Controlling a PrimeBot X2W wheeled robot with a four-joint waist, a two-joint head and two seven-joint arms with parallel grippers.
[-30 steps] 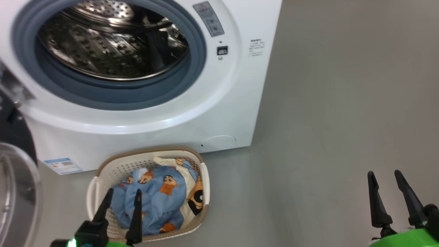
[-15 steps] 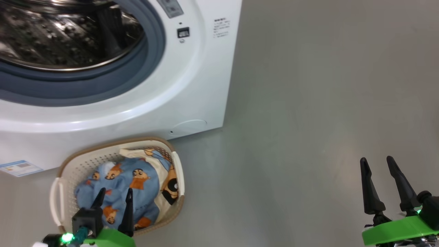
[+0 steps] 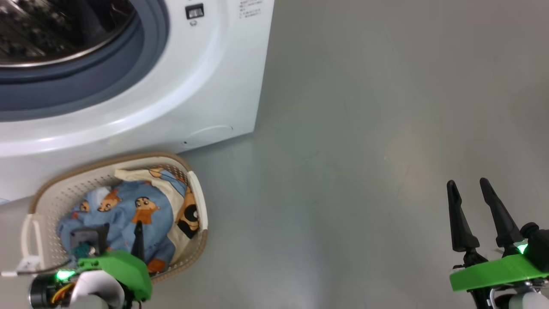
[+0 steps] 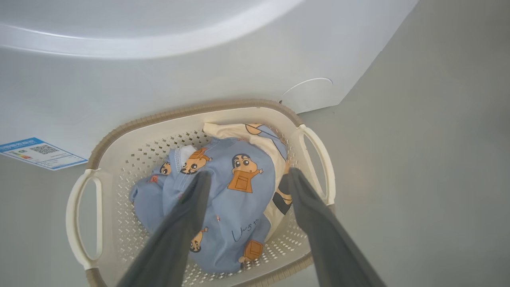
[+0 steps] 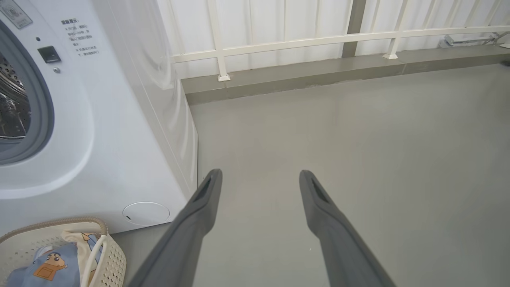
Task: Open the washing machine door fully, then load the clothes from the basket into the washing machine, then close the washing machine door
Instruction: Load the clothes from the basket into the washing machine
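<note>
The left gripper (image 4: 248,175) hangs over the cream basket (image 4: 191,109), fingers spread wide and holding nothing. Its tips are above the light-blue cartoon-print clothes (image 4: 235,207) heaped inside, perhaps just short of the fabric. The basket sits on the grey floor (image 3: 364,128) close against the white washing machine (image 3: 214,86); the right gripper (image 3: 467,184), likewise spread and empty, is well apart to the side.

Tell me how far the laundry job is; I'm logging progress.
Done: the washing machine shows its mouth uncovered, so the door is apparently open. In hand: the open left gripper hangs over the clothes in the basket. Left: grasping, loading everything, closing the door. The right gripper waits open.
</note>
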